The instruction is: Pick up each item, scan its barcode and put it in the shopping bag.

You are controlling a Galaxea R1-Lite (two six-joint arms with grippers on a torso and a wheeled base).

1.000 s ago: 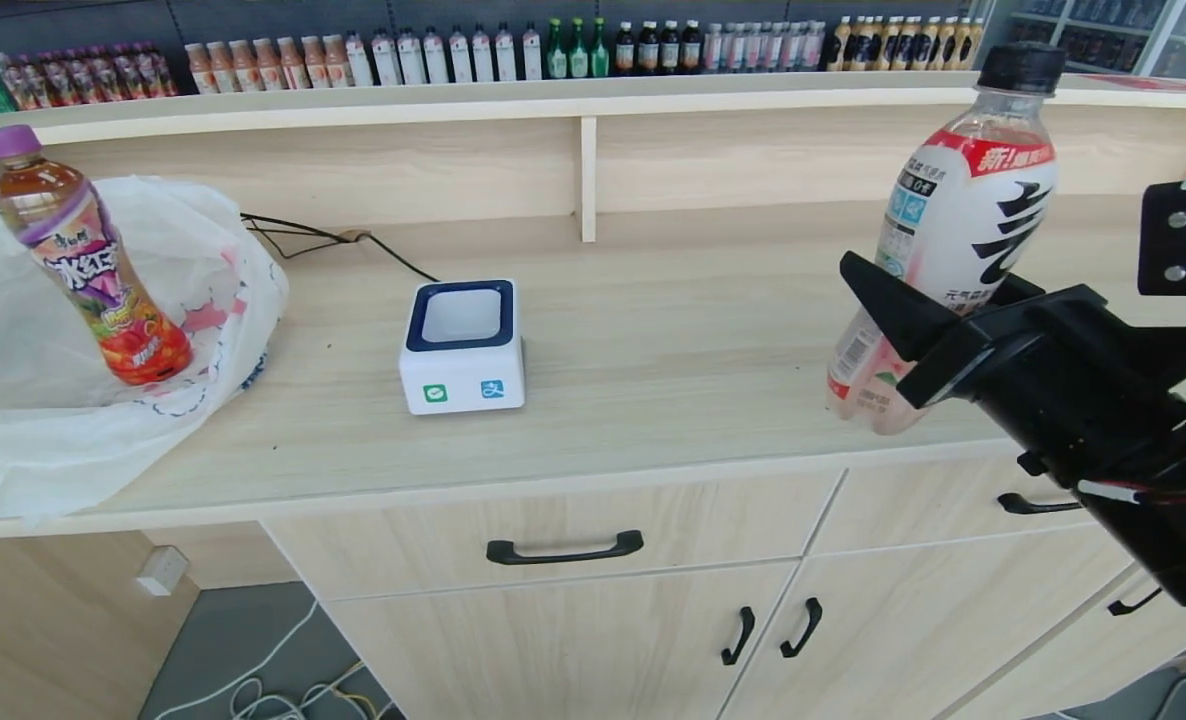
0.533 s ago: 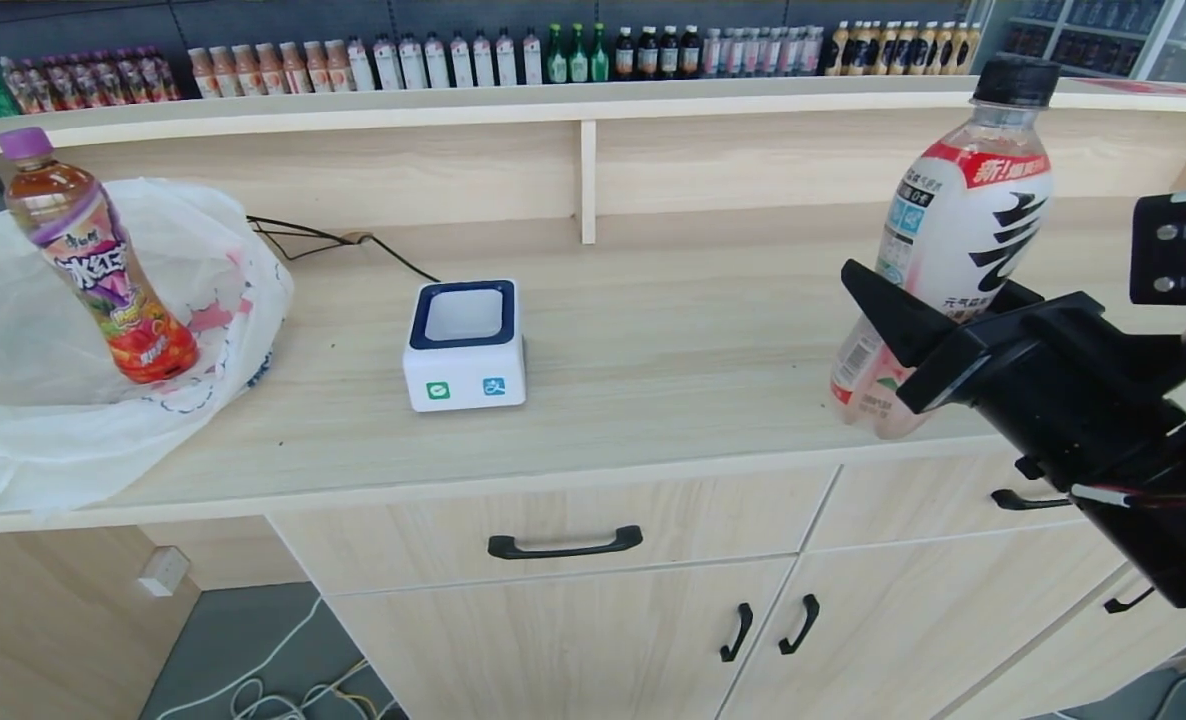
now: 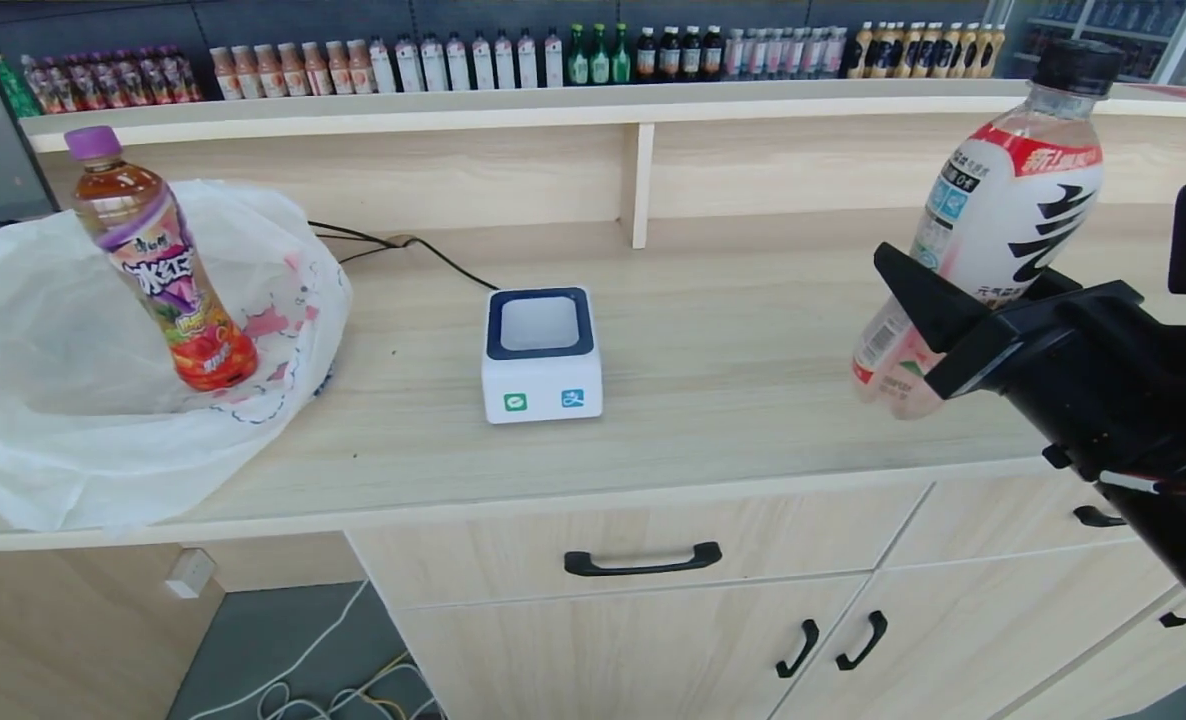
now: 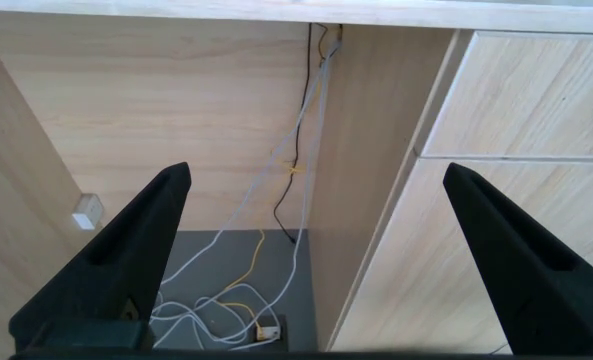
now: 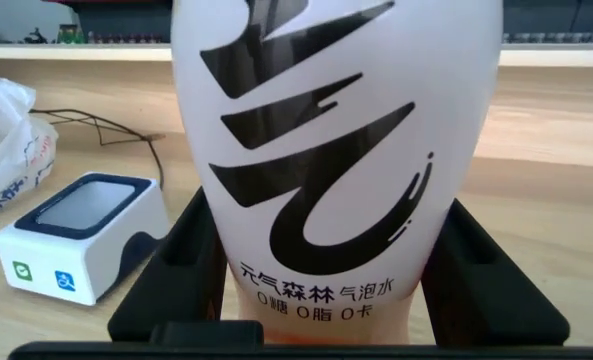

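Head view: a smooth, black-capped white plastic soda bottle (image 3: 993,230) leans, clamped in the right gripper (image 3: 963,305) over the pale wood-grain counter (image 3: 733,400); the camera has panned since earlier, the grasp unchanged. Left wrist view: the left gripper (image 4: 316,250) hangs splayed wide below the counter. Right wrist view: black fingers (image 5: 181,270) flank the bottle, a boxy white scanner (image 5: 81,235) beyond
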